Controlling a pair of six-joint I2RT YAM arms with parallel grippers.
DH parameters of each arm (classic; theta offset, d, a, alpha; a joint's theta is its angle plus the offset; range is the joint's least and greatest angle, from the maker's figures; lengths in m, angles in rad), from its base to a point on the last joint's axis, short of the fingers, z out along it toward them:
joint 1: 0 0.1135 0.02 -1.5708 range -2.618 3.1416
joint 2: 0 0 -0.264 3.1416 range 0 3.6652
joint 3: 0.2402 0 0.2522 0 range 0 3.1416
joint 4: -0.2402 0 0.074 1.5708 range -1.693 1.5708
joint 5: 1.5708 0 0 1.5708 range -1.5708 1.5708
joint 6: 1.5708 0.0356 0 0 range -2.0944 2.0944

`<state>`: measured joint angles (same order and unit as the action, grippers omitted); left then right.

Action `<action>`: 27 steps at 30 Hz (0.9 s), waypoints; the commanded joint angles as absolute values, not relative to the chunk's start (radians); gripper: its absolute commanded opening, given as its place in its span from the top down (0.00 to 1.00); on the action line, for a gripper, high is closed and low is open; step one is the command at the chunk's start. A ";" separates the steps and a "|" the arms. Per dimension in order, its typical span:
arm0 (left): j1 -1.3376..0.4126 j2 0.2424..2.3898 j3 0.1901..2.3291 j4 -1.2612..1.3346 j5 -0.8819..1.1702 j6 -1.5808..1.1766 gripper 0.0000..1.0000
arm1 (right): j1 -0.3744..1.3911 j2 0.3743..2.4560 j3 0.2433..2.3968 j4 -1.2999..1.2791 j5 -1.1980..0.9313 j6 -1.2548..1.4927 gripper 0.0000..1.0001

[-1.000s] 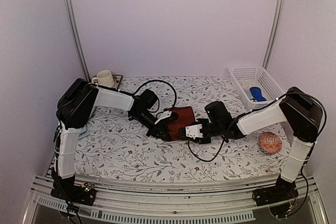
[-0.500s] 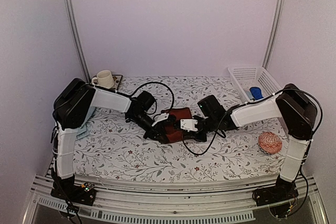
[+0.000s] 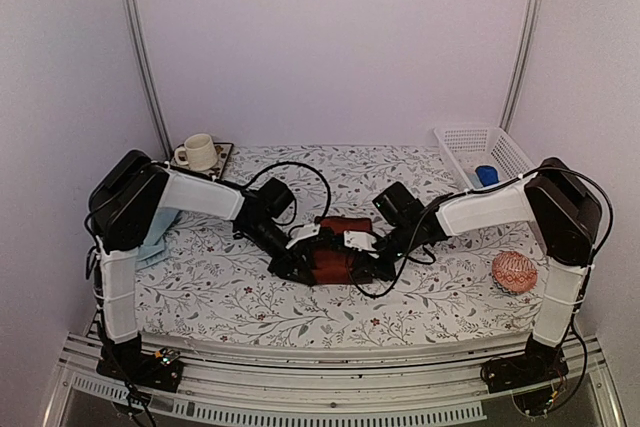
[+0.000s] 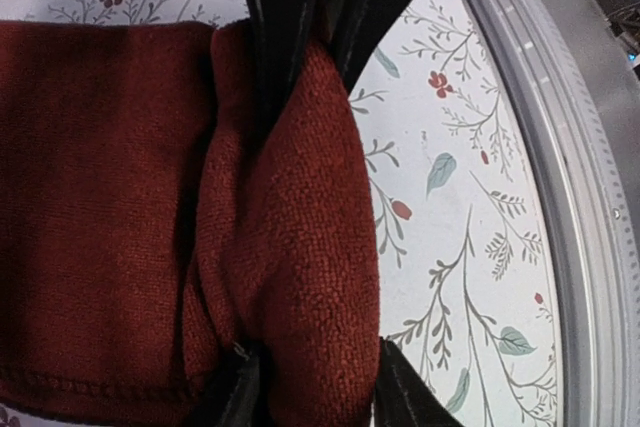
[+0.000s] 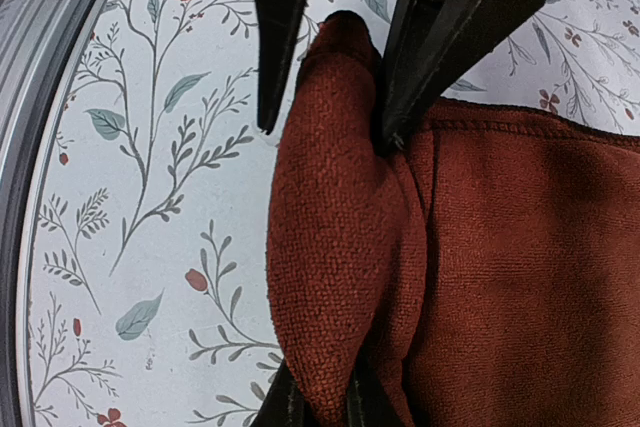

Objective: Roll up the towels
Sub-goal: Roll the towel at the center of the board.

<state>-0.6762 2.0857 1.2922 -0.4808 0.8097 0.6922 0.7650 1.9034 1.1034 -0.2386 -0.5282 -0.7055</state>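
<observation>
The dark maroon towel lies partly rolled mid-table, a thick fold along its near edge. My right gripper is shut on the right end of that fold; in its wrist view the jaws pinch the maroon towel. My left gripper is open and straddles the fold's left end; the right wrist view shows bare cloth between one of its fingers and the maroon towel. The pale blue towel lies at the far left, partly under my left arm.
A mug stands on a small tray at the back left. A white basket at the back right holds a bright blue object. A patterned ball lies near the right arm. The table's metal front rail runs close by.
Both grippers have come nearer the front edge with the maroon towel, which is still about the same size. The left jaws have opened and the right jaws have closed on the fold.
</observation>
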 commanded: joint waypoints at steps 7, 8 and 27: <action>-0.682 1.978 1.192 -0.366 0.515 0.608 0.40 | 0.737 1.985 1.170 -0.394 -0.657 -0.638 0.89; -0.680 1.976 1.187 -0.351 0.485 0.603 0.40 | 0.735 1.992 1.175 -0.402 -0.660 -0.628 0.89; -0.695 1.745 0.940 0.001 0.370 0.639 0.34 | 0.639 2.101 1.270 -0.490 -0.788 -0.495 0.86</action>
<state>-0.6682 1.7855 0.9993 -0.1368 0.4084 0.5846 0.6708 2.0495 1.2549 -0.4198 -0.7792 -0.5335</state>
